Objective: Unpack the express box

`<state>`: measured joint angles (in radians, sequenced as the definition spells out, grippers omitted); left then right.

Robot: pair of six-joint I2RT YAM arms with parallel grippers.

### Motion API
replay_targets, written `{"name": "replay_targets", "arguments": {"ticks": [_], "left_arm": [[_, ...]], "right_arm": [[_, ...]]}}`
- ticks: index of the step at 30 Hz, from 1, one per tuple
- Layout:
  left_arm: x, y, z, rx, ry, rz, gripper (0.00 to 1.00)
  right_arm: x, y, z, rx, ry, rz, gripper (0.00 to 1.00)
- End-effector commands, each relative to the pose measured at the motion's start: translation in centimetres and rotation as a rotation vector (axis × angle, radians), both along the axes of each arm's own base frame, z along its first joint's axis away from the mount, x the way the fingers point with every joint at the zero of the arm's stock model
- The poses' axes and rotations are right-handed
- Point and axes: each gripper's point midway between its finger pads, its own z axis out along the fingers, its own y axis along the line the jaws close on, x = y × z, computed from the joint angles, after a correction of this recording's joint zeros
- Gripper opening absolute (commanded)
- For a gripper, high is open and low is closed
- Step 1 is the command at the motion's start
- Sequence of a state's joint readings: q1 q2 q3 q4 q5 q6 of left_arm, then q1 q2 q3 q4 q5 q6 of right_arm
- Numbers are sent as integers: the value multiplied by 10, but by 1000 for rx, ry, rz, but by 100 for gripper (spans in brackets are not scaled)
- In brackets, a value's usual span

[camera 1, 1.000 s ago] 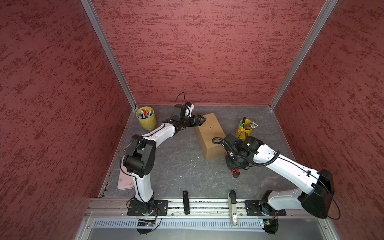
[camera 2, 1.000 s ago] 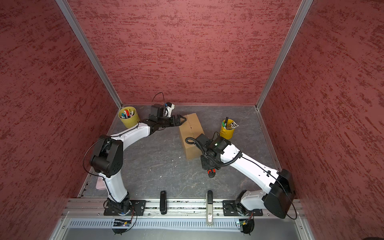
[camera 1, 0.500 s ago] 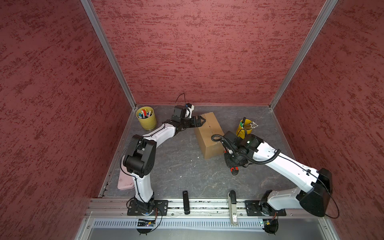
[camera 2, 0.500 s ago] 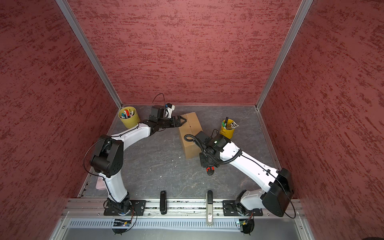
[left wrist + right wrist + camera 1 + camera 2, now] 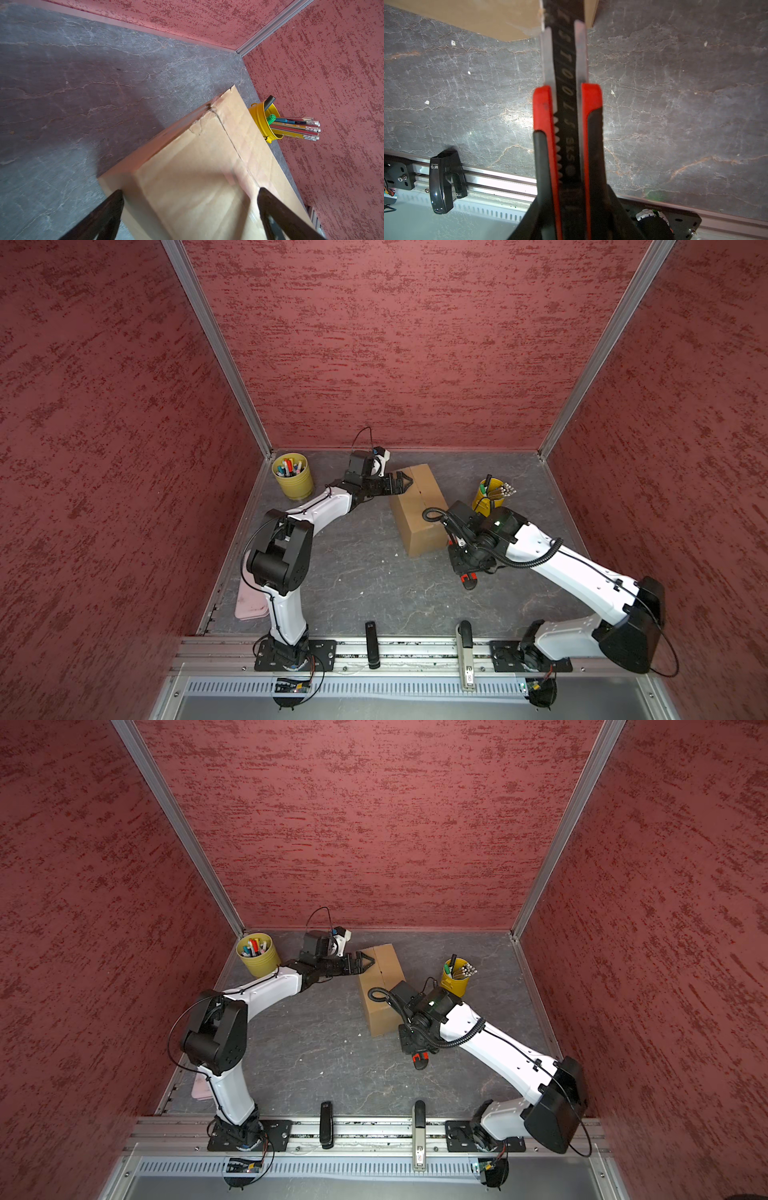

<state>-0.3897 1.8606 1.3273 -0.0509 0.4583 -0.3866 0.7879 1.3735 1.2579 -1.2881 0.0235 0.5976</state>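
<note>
Two staplers sit nearest, on the front rail: a black stapler (image 5: 443, 182) whose label reads "M&G", and a grey stapler (image 5: 465, 651) whose print is too small to read. Past them, over the bare counter (image 5: 365, 585), my right jaws pinch the red and black utility knife (image 5: 566, 128) by its handle. Its blade is run out and aimed at the near end of the express box (image 5: 419, 510); the tip is cut off by the frame edge, so I cannot tell whether it touches cardboard. On the blade I read "SK5", and spaced letters before it that look like "TOOLS". The express box lies closed in the middle of the counter towards the back, between the pencil cup (image 5: 488, 499) and the marker cup (image 5: 293, 481), its centre seam a dark line under glossy tape. At its far end my left jaws stand spread wide astride the top corner, one finger (image 5: 276, 216) over the lid and the other off the side; contact I cannot confirm. I judge the step to be slitting that tape. To do it well I would brace the far end with the left jaws first, keep the blade shallow so nothing inside is scored, follow the seam straight, and stop short of my own left jaws. Farthest off, the pencils carry print too small to read.
</note>
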Motion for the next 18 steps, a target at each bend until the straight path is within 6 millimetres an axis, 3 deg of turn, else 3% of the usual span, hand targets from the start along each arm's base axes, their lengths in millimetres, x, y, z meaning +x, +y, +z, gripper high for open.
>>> {"name": "replay_targets", "arguments": {"ticks": [1,18], "left_arm": [[0,-6,1,-3,-17,-14,100],[1,-7,0,-6,-17,-14,100]], "right_arm": [[5,0,12,12,-29,-12,0],[4,-1,15,17,-34,-20,0]]}}
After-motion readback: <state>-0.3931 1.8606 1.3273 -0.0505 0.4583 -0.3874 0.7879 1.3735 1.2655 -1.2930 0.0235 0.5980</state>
